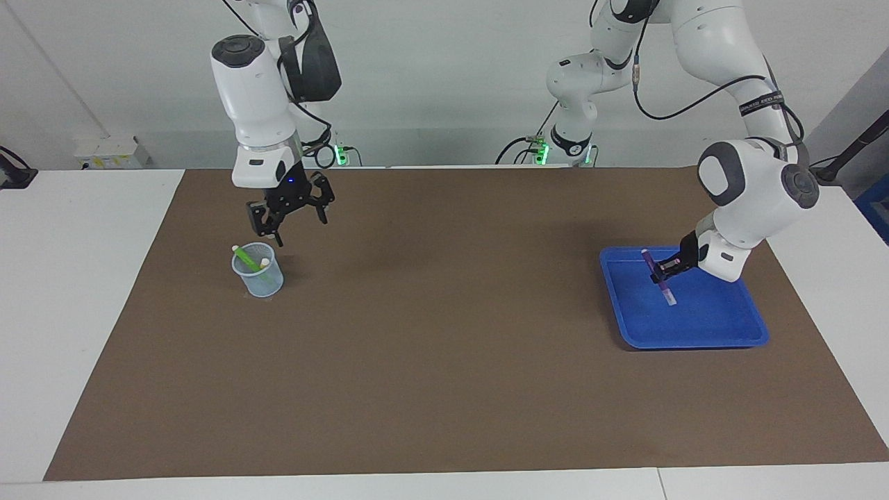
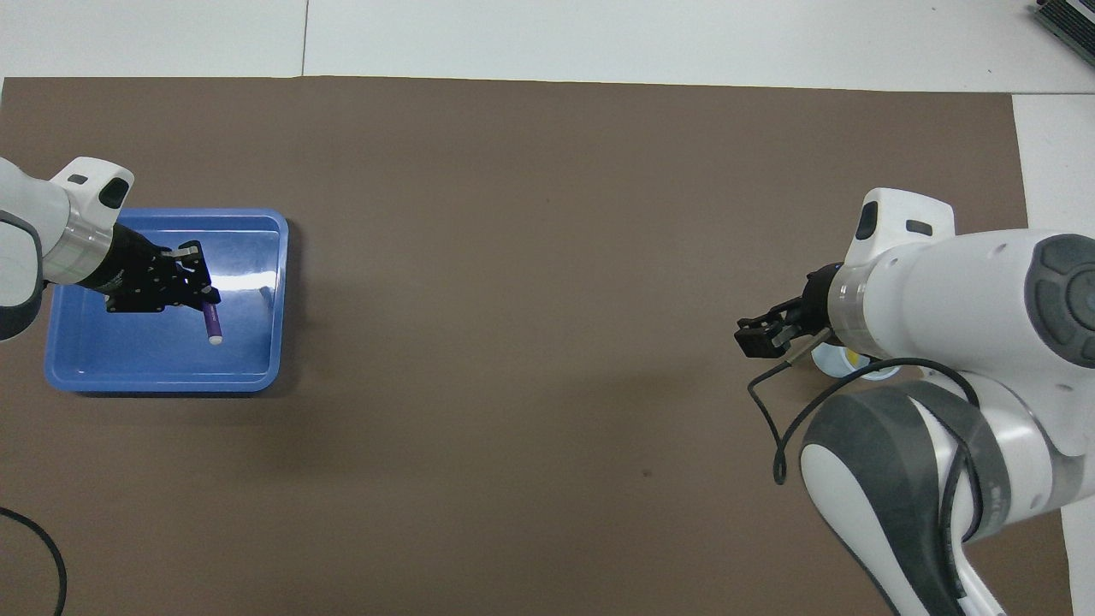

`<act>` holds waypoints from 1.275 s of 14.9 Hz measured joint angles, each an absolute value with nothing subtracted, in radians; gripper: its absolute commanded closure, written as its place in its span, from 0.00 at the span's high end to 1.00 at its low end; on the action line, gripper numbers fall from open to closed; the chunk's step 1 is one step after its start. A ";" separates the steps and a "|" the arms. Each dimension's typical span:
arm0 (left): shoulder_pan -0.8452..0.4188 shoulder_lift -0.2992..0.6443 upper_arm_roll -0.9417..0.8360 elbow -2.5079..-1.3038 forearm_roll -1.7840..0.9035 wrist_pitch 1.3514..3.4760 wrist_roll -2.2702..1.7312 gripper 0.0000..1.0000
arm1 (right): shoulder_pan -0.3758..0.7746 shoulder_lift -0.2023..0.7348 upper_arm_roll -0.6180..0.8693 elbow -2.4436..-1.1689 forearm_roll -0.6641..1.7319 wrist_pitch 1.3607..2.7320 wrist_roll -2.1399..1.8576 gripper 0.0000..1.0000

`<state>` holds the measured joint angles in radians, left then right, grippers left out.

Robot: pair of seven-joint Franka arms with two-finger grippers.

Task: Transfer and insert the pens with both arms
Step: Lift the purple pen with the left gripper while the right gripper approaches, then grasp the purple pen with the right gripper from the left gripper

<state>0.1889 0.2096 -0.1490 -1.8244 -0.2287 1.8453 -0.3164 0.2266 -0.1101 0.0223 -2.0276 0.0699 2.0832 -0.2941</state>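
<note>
My left gripper (image 1: pixel 662 272) (image 2: pixel 202 299) is shut on the dark purple pen (image 1: pixel 667 292) (image 2: pixel 212 325), holding it tilted over the blue tray (image 1: pixel 701 330) (image 2: pixel 162 368), with the whitish tip low by the tray floor. A clear cup (image 1: pixel 258 276) (image 2: pixel 834 364) toward the right arm's end holds the green pen (image 1: pixel 244 258) and a yellow pen (image 2: pixel 852 357), both leaning in it. Over the mat on the tray side of the cup my right gripper (image 1: pixel 298 223) (image 2: pixel 764 334) hangs open and holds nothing. In the overhead view the right arm covers most of the cup.
A brown mat (image 1: pixel 444 333) covers the table between cup and tray. White tabletop (image 1: pixel 76 278) borders it at both ends. A black cable (image 2: pixel 774 411) loops from the right arm over the mat.
</note>
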 measured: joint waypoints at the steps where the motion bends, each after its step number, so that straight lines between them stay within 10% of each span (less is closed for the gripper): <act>1: 0.187 0.189 -0.149 -1.824 -0.282 1.806 -0.385 0.00 | 0.230 -0.110 0.022 -2.028 0.121 2.083 -0.237 1.00; 19: 0.003 0.056 -0.159 -1.871 -0.718 1.712 -1.493 0.00 | 0.537 -0.078 0.025 -1.986 0.632 2.413 0.447 0.89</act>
<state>0.0027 0.0555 -0.1590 -1.8706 -0.7177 1.7122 -1.4931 0.5372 -0.0782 0.0251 -1.9859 0.6317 2.4126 0.4467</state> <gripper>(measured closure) 0.828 0.088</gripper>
